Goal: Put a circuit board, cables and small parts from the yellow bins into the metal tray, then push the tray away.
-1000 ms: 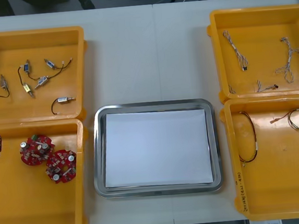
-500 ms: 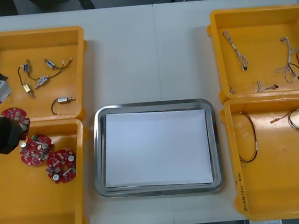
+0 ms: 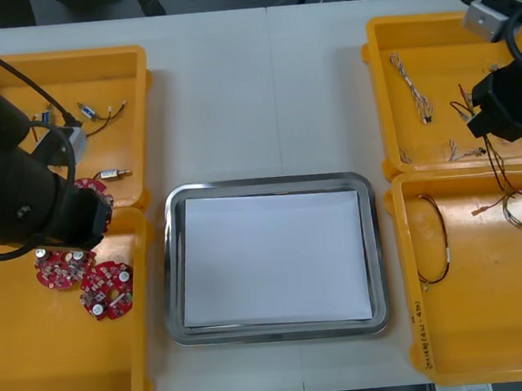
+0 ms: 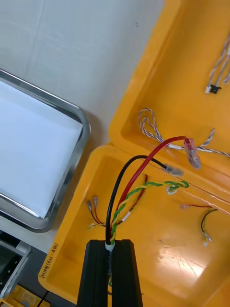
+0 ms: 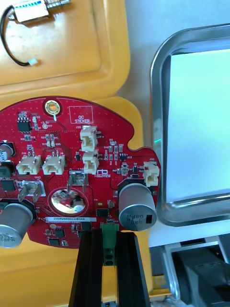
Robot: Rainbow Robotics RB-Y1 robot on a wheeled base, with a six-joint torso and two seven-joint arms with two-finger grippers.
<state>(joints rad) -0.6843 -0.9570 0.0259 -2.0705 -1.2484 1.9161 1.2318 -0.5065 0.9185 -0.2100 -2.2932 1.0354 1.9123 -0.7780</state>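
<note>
My left gripper [image 3: 88, 209] hangs over the wall between the two left yellow bins, shut on a round red circuit board [image 3: 90, 190]. In the left wrist view its fingers [image 5: 88, 268] clamp the green connector at the edge of the circuit board [image 5: 81, 163], with the tray's rim [image 5: 160, 144] close beside it. My right gripper [image 3: 490, 123] is above the far right bin, shut on a red and yellow cable [image 3: 494, 159] that dangles below it. From the right gripper [image 4: 111, 245], red, black and twisted yellow-green strands of that cable [image 4: 143, 184] fan out. The metal tray [image 3: 265, 184], white inside, lies between the bins.
Two more circuit boards [image 3: 57, 266] [image 3: 107, 289] lie in the near left bin [image 3: 39, 379]. Small metal parts [image 3: 108, 174] sit in the far left bin. Twisted blue and white cables [image 3: 411, 86] lie in the far right bin, and a black cable [image 3: 433, 244] in the near right bin.
The left arm has swung right from the table's left edge, carrying the circuit board towards the tray. The right arm has come in from the right edge and lifted the cable.
</note>
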